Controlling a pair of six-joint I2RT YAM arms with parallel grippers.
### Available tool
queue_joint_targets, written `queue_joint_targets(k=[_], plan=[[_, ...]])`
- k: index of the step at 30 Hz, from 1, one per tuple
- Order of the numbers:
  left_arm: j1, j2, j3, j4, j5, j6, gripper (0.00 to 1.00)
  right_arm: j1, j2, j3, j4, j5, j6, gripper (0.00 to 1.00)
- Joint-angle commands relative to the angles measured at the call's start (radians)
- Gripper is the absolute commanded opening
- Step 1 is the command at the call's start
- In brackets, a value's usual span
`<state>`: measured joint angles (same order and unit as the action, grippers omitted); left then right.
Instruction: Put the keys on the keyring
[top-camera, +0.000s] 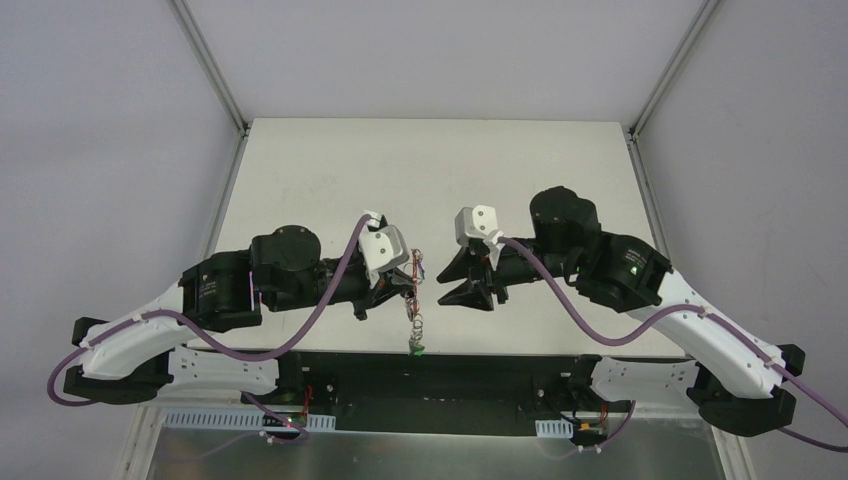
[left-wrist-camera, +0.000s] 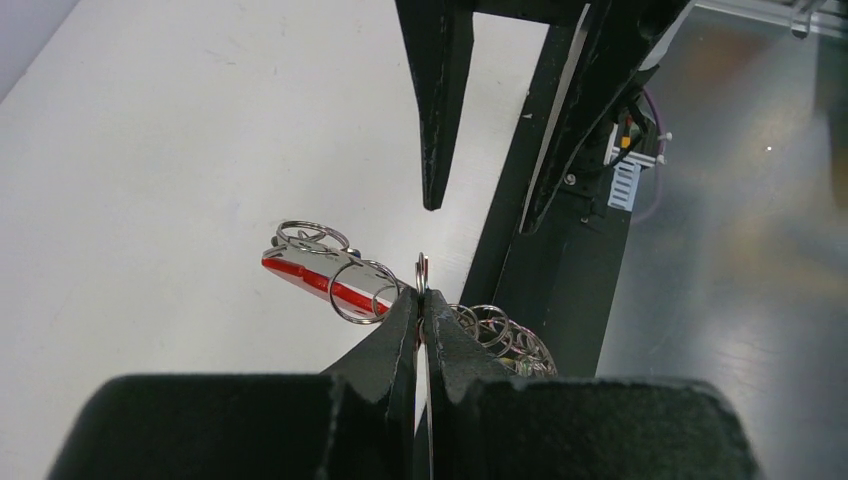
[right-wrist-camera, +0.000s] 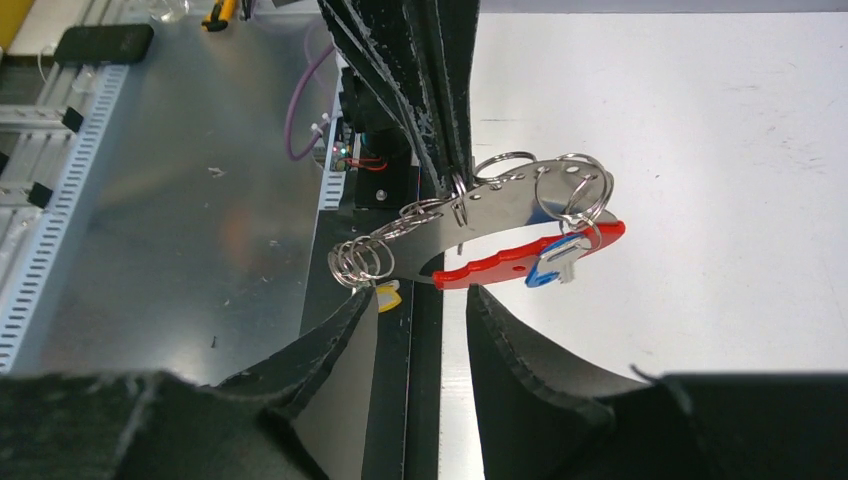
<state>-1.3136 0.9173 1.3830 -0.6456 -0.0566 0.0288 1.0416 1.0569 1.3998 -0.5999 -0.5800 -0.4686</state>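
**Keyring held aloft at the counter's edge.** Your left gripper (left-wrist-camera: 421, 300) is clamped tight. Its fingertips meet on a small split ring (right-wrist-camera: 460, 205) at the rim of the keyring (right-wrist-camera: 500, 215), which it holds in the air above the near edge of the white counter (top-camera: 330, 180).

The keyring is a flat, curved silvery piece with a red section along one side. It hangs side-on between your two arms, and several thin wire rings are threaded through it. A blue-headed key (right-wrist-camera: 555, 262) dangles from a ring at the end that lies over the counter, against the red section. A yellow key head (right-wrist-camera: 388, 296) peeps out below a cluster of rings (right-wrist-camera: 355, 260) at the opposite end.

From above, a string of rings trails down from the grip to a green key head (top-camera: 415, 348) by the counter's front edge.

Your right gripper (right-wrist-camera: 420, 300) faces the keyring from the other side. Its jaws are partly open and hold nothing, and its fingers are just short of the metal, not touching it.
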Motion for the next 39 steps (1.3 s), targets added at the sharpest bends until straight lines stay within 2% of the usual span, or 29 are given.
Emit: queue_joint_targets(k=[1, 6, 23, 36, 39], plan=[[0.007, 0.032, 0.087, -0.062, 0.045, -0.026, 0.00, 0.034, 0.050, 0.080, -0.061, 0.006, -0.153, 0.41], [0.007, 0.050, 0.124, -0.100, 0.079, -0.026, 0.00, 0.061, 0.093, 0.131, -0.079, 0.014, -0.199, 0.42], [0.006, 0.073, 0.166, -0.132, 0.129, -0.013, 0.00, 0.103, 0.088, 0.081, 0.108, -0.036, -0.157, 0.38], [0.006, 0.080, 0.186, -0.134, 0.120, 0.001, 0.00, 0.111, 0.069, 0.064, 0.060, -0.037, -0.148, 0.29], [0.007, 0.084, 0.189, -0.134, 0.123, 0.003, 0.00, 0.112, 0.068, 0.053, 0.057, -0.034, -0.145, 0.24]])
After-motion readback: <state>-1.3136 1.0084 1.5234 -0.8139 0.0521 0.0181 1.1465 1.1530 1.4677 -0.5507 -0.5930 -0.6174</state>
